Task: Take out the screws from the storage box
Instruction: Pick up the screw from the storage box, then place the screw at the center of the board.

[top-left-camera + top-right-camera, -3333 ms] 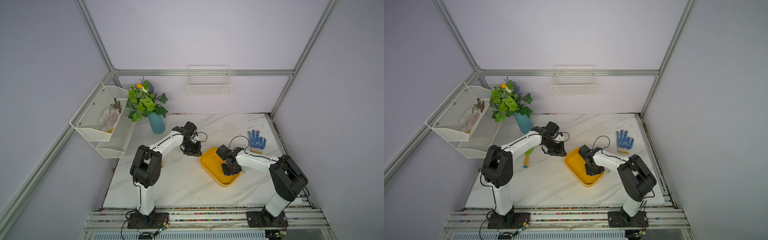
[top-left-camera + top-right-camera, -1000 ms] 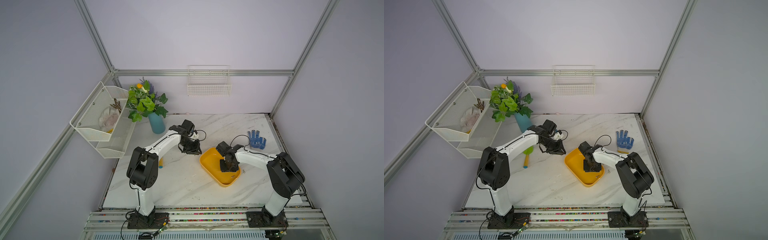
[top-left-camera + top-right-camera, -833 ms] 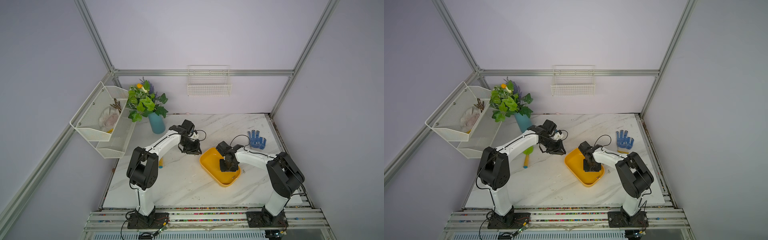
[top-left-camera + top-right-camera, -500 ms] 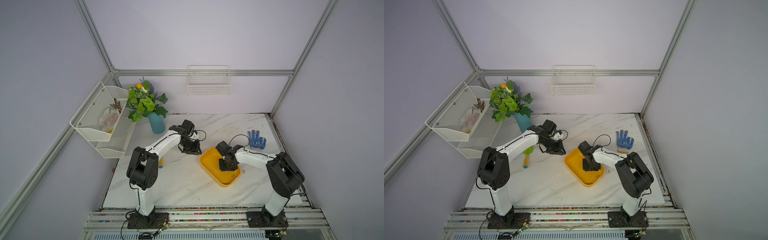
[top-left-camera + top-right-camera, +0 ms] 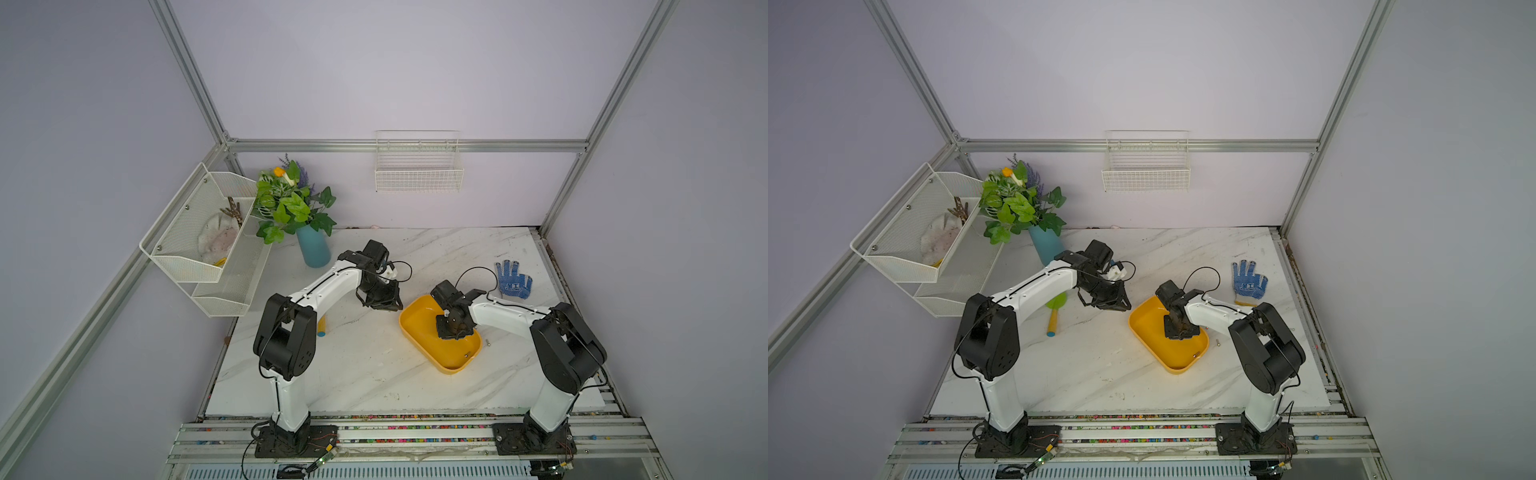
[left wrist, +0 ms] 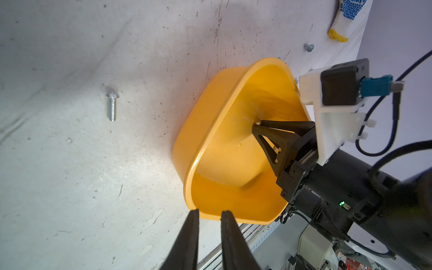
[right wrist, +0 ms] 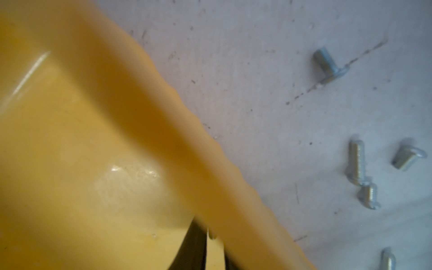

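Observation:
The yellow storage box [image 5: 419, 332] [image 5: 1148, 332] lies at mid-right of the marble table. My right gripper [image 5: 453, 332] [image 5: 1179, 332] reaches down into it. In the left wrist view its black fingertips [image 6: 256, 125] close on a small round-headed screw [image 6: 257, 122] on the box floor. In the right wrist view the jaws [image 7: 211, 230] stand almost together beside the box wall [image 7: 163, 131]. Another screw [image 5: 467, 354] lies at the box's near end. Several screws [image 7: 356, 162] lie outside on the table. My left gripper [image 5: 397, 305] [image 6: 209, 211] hovers by the box's far-left corner, narrowly open and holding nothing.
A blue dotted glove [image 5: 513, 279] lies behind the box, at the far right. A teal vase with a plant [image 5: 313, 249] stands at the back left. A yellow-handled tool [image 5: 1054, 316] lies under the left arm. Single screws [image 6: 112, 107] [image 5: 488, 343] lie loose beside the box.
The right gripper's jaws have been closing inside the box over the last second. Before that it moved a little toward the box's far end. The left arm has stayed put.

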Robot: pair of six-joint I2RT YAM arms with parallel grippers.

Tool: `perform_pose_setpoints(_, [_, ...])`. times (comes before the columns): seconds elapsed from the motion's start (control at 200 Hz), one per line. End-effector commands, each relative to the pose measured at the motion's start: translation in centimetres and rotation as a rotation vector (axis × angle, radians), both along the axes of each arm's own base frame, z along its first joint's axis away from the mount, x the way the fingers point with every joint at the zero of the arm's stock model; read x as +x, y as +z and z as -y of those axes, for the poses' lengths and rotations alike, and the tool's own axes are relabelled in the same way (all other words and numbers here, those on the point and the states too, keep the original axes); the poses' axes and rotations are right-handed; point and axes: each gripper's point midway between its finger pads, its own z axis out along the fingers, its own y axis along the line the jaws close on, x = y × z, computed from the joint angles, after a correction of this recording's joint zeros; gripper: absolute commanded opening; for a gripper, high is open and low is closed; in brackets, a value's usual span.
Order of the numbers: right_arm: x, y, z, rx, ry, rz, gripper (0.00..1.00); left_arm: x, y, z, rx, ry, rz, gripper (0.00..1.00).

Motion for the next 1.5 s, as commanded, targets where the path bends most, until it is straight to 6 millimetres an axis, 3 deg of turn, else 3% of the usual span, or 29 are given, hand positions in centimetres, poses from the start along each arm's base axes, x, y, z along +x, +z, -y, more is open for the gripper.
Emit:
perform_pose_setpoints(0.0, [-1.9,-3.8,1.2,-0.038,0.002,-0.101,0.11,-0.9,-0.2,-0.6,0.013,-0.013,-0.017,0.23])
perform_pose_setpoints(0.24, [-3.1,-4.4,2.1,-0.069,0.029,-0.124,0.00,-0.9,-0.1,-0.6,0.012,-0.012,-0.017,0.23])
perform_pose_setpoints(0.495, [-2.8,-3.8,1.2,-0.053,0.080,-0.122,0.00,-0.9,0.1,-0.7,0.012,-0.009,-0.014,0.23])
perform_pose_setpoints(0.745, [0.0,1.6,0.4,-0.027,0.090,0.029,0.00,-0.8,0.5,-0.8,0.017,-0.004,-0.002,0.23])
perform_pose_setpoints(1.0, [0.3,4.5,0.1,-0.004,0.096,0.066,0.00,-0.7,0.9,-0.9,0.021,-0.001,0.008,0.23])
perform_pose_setpoints(1.14, [1.2,8.3,0.4,0.023,0.077,0.142,0.00,-0.7,1.0,-0.9,0.025,-0.002,0.012,0.23])
perform_pose_setpoints(1.31, [2.6,13.0,3.2,0.042,0.014,0.235,0.00,-0.4,1.3,-0.9,0.026,-0.003,0.022,0.23])
perform_pose_setpoints(1.42, [3.6,13.0,6.9,-0.005,-0.034,0.241,0.00,0.1,1.8,-1.2,0.028,0.000,0.032,0.23])
perform_pose_setpoints(1.495, [4.2,11.9,9.3,-0.043,-0.063,0.226,0.00,0.3,2.1,-1.3,0.026,0.002,0.040,0.23])
